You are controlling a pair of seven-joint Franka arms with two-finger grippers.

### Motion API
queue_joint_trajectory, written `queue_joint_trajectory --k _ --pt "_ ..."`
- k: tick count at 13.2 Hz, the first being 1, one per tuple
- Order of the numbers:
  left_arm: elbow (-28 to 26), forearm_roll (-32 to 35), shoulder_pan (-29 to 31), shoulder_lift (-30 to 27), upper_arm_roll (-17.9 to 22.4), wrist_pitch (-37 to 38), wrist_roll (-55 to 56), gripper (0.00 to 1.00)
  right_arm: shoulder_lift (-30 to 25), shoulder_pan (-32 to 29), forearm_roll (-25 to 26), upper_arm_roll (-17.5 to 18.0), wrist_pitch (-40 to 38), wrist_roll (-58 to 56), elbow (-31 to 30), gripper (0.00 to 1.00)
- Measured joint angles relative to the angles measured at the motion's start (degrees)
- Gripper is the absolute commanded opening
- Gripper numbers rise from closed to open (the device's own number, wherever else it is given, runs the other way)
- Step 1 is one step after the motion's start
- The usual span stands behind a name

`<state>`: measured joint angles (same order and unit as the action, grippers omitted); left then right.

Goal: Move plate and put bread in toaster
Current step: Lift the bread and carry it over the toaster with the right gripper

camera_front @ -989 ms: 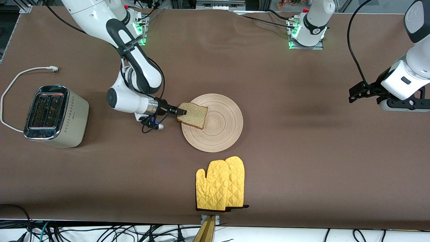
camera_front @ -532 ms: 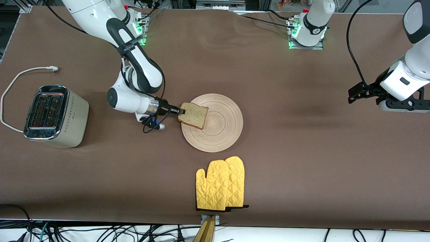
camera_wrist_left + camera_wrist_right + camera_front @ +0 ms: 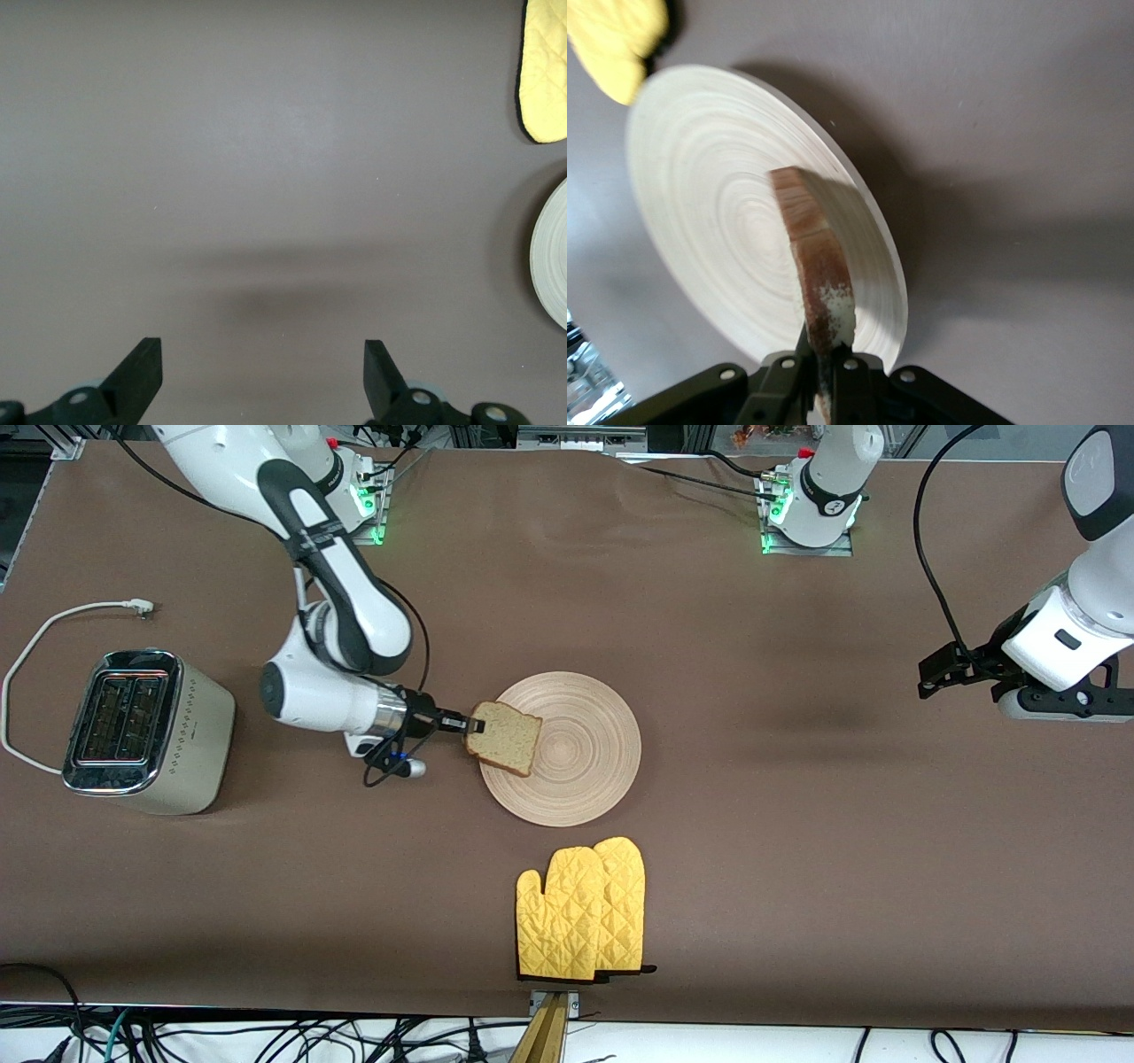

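Observation:
My right gripper [image 3: 469, 724] is shut on one edge of the bread [image 3: 506, 737], a light brown slice with a darker crust, held over the rim of the round light-wood plate [image 3: 585, 753]. In the right wrist view the bread [image 3: 816, 257] stands on edge, pinched between the jaws of the right gripper [image 3: 826, 370], with the plate [image 3: 709, 195] under it. The cream toaster [image 3: 146, 731] with chrome top stands toward the right arm's end of the table. My left gripper [image 3: 928, 677] waits open over bare table at the left arm's end; its fingers [image 3: 142, 367] stand wide apart in the left wrist view.
A yellow quilted oven mitt [image 3: 585, 911] lies nearer to the front camera than the plate. The toaster's white cord and plug [image 3: 133, 607] lie on the table beside the toaster. The brown table [image 3: 797, 824] surrounds them.
The right gripper's jaws closed on the bread's edge. The slice has lifted off the plate and shifted a little toward the toaster. The left arm barely moved.

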<state>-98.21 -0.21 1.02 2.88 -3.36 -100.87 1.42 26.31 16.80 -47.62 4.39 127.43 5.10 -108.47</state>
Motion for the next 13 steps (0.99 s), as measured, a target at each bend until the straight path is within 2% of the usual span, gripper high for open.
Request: queue_joint_trajectory --k 2,8,10,13 --pt "-0.4 0.0 -0.3 0.1 -0.2 0.0 0.0 1.0 -2.0 -0.2 5.4 -6.2 -10.5 -0.3 4.5 0.0" --pt "-0.6 0.0 -0.1 0.1 -0.3 0.0 0.0 1.0 -3.8 -0.7 27.5 -22.4 -39.5 -2.3 22.0 0.0" --pt "-0.6 0.0 0.1 0.1 -0.2 0.0 0.0 1.0 -3.8 -0.6 34.5 -27.1 -46.0 -6.8 25.7 0.0" --pt "-0.6 0.0 0.3 0.1 0.0 0.0 0.0 1.0 -3.8 -0.8 41.5 -34.4 -48.0 -15.9 26.8 0.0"
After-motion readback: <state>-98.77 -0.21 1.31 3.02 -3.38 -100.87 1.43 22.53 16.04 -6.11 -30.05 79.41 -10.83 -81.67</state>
